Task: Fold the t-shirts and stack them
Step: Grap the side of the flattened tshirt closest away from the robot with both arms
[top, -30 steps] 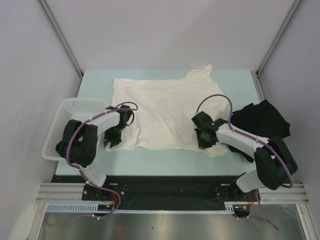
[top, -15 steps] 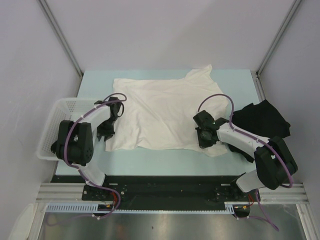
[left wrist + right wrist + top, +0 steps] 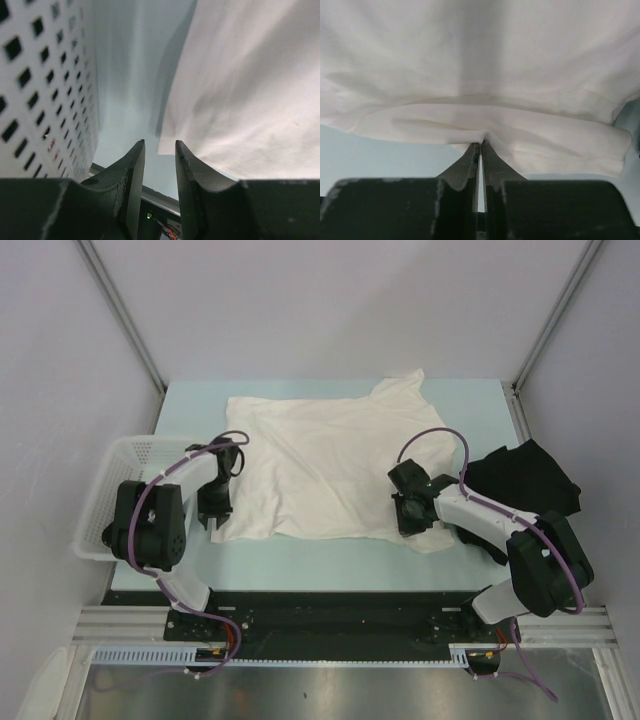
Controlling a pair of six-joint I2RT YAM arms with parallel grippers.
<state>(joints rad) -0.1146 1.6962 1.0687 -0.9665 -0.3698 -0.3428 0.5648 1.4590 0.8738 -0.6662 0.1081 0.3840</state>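
Right gripper, nearly closed, apparently pinches hem of cream t-shirt.

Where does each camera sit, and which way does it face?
Top external: above, behind the arms, looking down on the cream-white cloth t-shirt; both arms show.
Left wrist: past the open left pincer, toward the shirt's corner and white plastic mesh basket.
Right wrist: right pincer shut on the shirt's hem.
All share the shirt.
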